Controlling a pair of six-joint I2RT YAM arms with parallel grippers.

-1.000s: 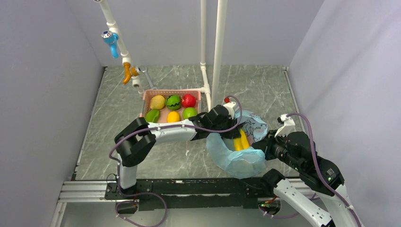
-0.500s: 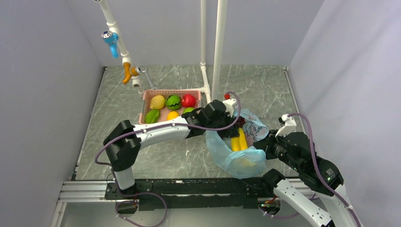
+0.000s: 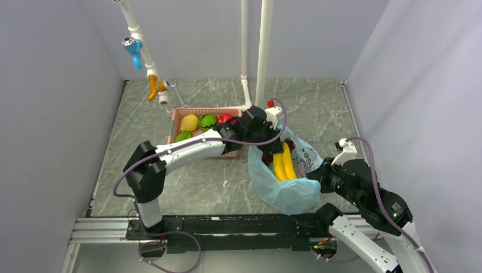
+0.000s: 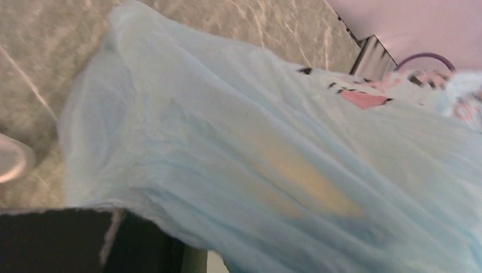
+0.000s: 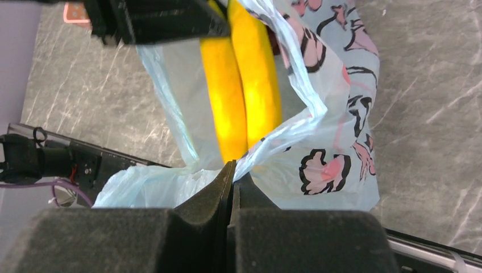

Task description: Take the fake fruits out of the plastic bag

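The left arm reaches across the marble table to the light-blue plastic bag, which sits right of centre, near the front edge; its mouth gapes upward and a flowered print shows on its far side. The left gripper hangs over that mouth with its fingers closed on the top end of the yellow bananas. The bunch hangs steeply from them; it is still inside the bag, with the film around it up to about the gripper. From the left wrist, little shows but crinkled blue plastic with a yellowish shape behind it.

The right gripper is at the bag's near right rim; its fingers are pressed tight together with a fold of the thin film pinched between the tips, and the bananas rise just beyond that pinch. Something dark lies beside the bananas under the left gripper; I cannot tell what it is.

Behind the left arm, the pink basket stands against the foot of the white pipe frame. In it lie the yellow pear, the striped watermelon and the red apple along the back, with a long green fruit at the front left; the arm covers the rest of the basket.
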